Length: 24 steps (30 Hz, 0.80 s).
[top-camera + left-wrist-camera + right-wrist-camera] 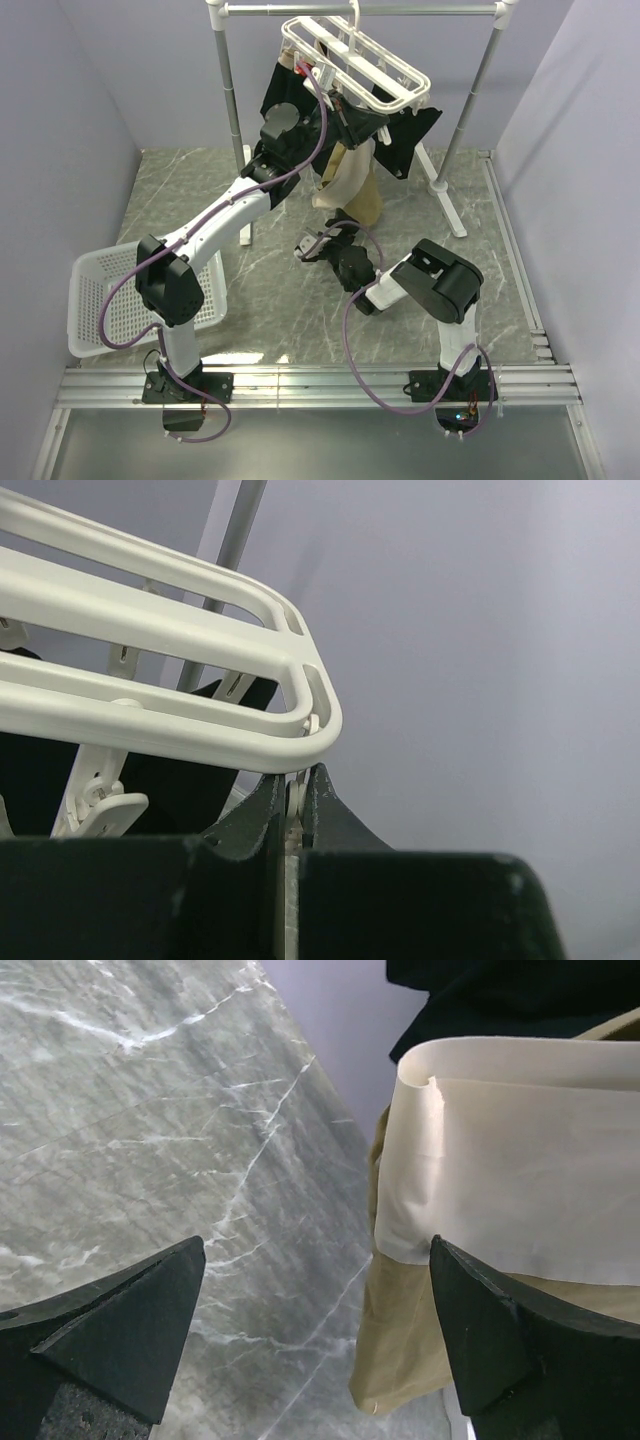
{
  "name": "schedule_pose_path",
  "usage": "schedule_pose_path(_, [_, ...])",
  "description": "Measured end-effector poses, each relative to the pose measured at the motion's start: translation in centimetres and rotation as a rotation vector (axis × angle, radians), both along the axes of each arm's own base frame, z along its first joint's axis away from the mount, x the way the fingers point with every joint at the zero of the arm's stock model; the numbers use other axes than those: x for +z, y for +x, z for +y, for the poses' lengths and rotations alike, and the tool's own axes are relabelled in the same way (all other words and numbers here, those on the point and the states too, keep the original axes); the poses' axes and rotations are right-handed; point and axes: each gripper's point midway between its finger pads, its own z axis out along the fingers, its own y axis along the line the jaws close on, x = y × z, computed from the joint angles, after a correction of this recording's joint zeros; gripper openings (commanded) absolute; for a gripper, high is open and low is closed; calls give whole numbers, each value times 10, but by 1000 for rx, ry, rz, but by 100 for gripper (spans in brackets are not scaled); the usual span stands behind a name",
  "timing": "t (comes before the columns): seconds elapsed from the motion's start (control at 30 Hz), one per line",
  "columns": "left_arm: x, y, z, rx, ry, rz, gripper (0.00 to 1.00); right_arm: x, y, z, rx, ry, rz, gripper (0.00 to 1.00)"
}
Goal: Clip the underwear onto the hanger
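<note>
Left wrist view: the left gripper [295, 775] has its dark jaws pressed almost together, pinching a white clip [291, 880] that hangs from the rounded corner of the hanger [200, 630]. The frame's white bars run off toward 10 o'clock from that corner, with more clips dangling below them and a black garment [180, 780] behind.

In the top view this gripper sits high up, under the near edge of the hanger, which hangs from the pole rack [360, 10] at 12 o'clock. The underwear [350, 185] hangs straight down below it. Its upper end is hidden behind the gripper, so whether it is clipped cannot be told.

The right gripper [318, 1250] is spread wide and holds nothing, with its tips just short of the underwear's lower part. From its wrist camera, the pale waistband and tan cloth lie at 2 o'clock over the marble floor [150, 1110]. A white basket [100, 300] sits at 8 o'clock.
</note>
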Motion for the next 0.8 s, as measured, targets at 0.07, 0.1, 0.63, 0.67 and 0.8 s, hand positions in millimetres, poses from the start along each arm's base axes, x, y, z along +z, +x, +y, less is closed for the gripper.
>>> schedule_pose_path(0.07, [2, -1, 0, -1, 0, -2, 0, 3, 1, 0, -3, -2, -8, 100])
schedule_pose_path(0.1, [3, -1, 0, 0, -1, -3, 0, 5, 3, -1, -8, 0, -12, 100])
schedule_pose_path(0.63, [-4, 2, -3, 0, 18, 10, 0, 33, 36, -19, -98, 30, -80, 71])
schedule_pose_path(0.67, [-4, 2, -3, 0, 17, 9, 0, 35, 39, -22, -105, 31, -84, 56])
schedule_pose_path(0.8, [-3, 2, -3, 0, 15, 6, 0, 37, 44, -28, -119, 33, -90, 14])
